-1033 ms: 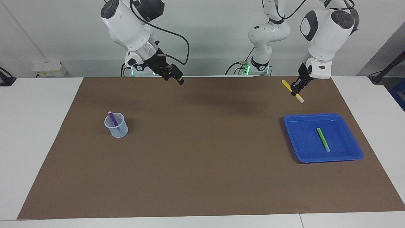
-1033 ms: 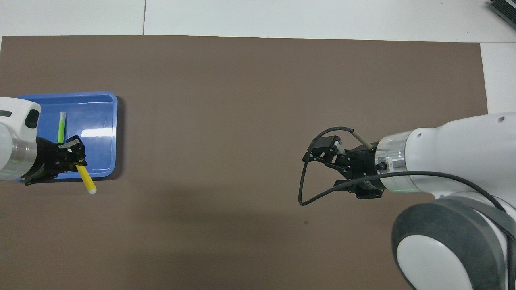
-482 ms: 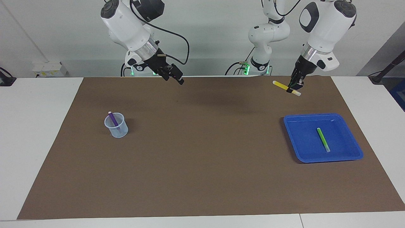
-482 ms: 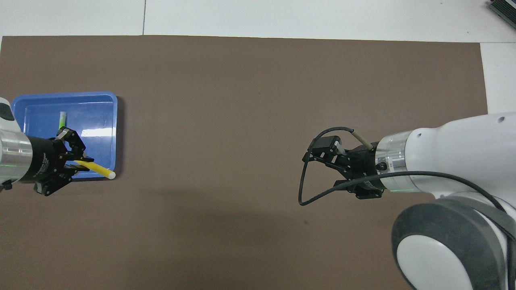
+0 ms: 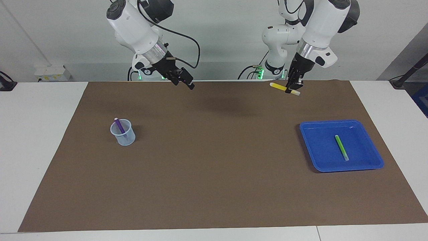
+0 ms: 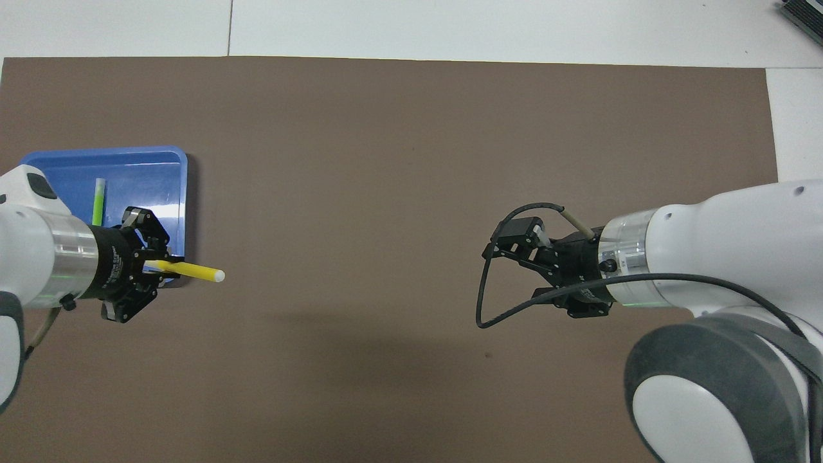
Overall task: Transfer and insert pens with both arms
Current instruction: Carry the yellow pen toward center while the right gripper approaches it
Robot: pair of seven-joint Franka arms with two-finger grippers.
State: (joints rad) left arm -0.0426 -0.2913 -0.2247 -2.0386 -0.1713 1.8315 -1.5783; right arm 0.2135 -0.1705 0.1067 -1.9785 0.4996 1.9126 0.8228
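Observation:
My left gripper (image 5: 293,87) is shut on the yellow pen (image 5: 280,87), which hangs nearly level in the air. In the overhead view the yellow pen (image 6: 193,271) sticks out of the left gripper (image 6: 156,267), its pale cap pointing toward the right arm's end. My right gripper (image 5: 184,82) hangs open and holds nothing over the brown mat; the overhead view shows this right gripper (image 6: 522,267) facing the pen's tip. The green pen (image 5: 341,147) (image 6: 98,202) lies in the blue tray (image 5: 312,160). The purple pen (image 5: 119,125) stands tilted in a clear cup (image 5: 124,138).
A brown mat (image 5: 214,174) covers most of the white table. The blue tray (image 6: 182,193) sits toward the left arm's end and the clear cup toward the right arm's end. A black cable (image 6: 481,302) loops off the right wrist.
The left gripper has carried the yellow pen up and away from the tray toward the table's middle, turning it from slanted to nearly level. The right arm has not moved.

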